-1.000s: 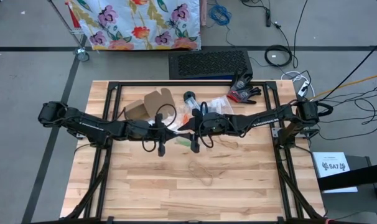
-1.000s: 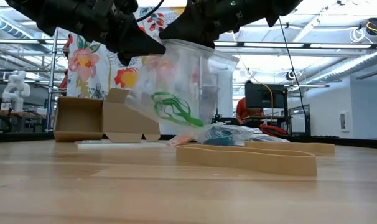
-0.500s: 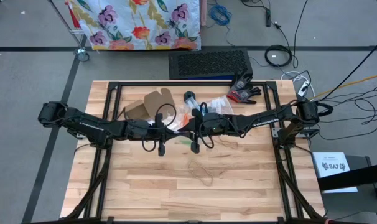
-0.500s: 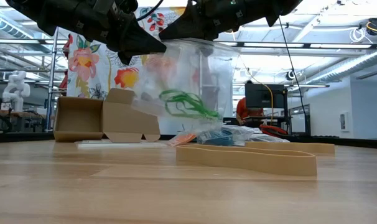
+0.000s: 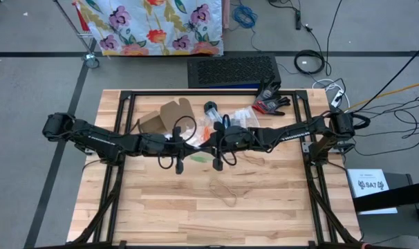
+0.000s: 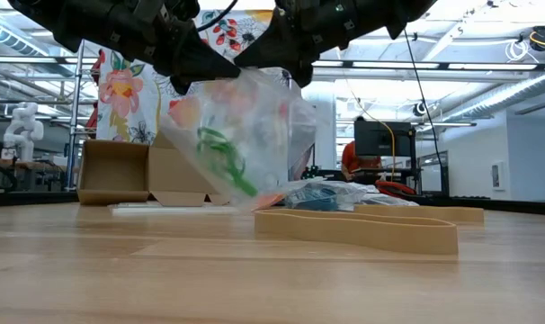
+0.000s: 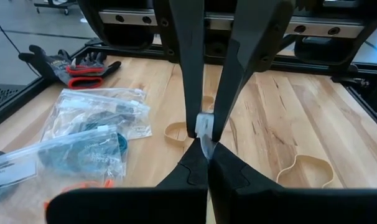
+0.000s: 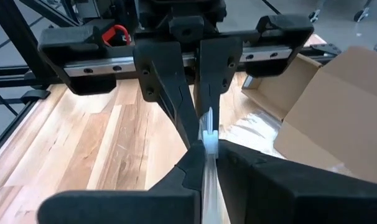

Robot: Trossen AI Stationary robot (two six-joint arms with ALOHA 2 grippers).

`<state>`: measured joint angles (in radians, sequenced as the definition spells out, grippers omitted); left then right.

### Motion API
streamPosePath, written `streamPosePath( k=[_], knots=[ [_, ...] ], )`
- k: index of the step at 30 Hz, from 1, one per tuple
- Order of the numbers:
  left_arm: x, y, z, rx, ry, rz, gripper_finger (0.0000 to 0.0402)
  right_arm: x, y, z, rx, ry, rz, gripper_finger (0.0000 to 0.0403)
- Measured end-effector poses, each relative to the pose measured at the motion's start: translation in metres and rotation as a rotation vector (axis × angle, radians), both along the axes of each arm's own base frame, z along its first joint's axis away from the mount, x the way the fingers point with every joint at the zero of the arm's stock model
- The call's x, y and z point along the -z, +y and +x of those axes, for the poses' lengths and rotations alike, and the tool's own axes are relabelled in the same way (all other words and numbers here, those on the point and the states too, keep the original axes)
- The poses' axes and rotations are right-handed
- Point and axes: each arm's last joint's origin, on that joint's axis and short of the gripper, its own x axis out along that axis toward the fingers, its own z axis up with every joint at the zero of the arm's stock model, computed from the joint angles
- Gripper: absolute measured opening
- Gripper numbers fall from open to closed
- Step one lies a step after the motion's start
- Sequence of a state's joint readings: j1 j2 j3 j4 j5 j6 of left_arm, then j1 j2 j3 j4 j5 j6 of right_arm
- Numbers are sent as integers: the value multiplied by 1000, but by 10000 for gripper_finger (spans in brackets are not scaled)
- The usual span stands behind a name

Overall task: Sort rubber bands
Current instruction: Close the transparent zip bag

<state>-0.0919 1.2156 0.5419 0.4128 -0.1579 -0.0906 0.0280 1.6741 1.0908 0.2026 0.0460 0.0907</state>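
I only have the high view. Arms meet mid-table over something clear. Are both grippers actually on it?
Observer: Yes. The left wrist view shows the left gripper and right gripper tip to tip, both shut on the top edge of a clear bag.
Operator: Is the bag lifted or lying flat?
Observer: Lifted. In the low view it hangs below the two grippers, mostly above the table. I cannot tell whether its lowest corner is clear of the table.
Operator: Anything inside?
Observer: Green rubber bands, bunched in the lower part of the bag.
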Motion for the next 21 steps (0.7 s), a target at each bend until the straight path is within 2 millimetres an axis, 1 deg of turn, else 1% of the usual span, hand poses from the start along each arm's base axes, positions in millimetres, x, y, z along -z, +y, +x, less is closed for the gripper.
streamPosePath(
  k=[6, 14, 17, 21],
  knots=[
    [1, 0, 0, 5, 13, 20, 0, 3, 0, -2, 7, 42, 19, 17],
    [1, 1, 0, -2, 13, 28, 0, 9, 9, -5, 1, 109, 31, 17],
    [0, 2, 0, -12, 7, 28, 0, 13, 11, -7, 5, 160, 51, 18],
    [-6, 4, -3, -22, -23, 26, 0, 20, 14, -12, 16, 239, 81, 18]
  ],
)
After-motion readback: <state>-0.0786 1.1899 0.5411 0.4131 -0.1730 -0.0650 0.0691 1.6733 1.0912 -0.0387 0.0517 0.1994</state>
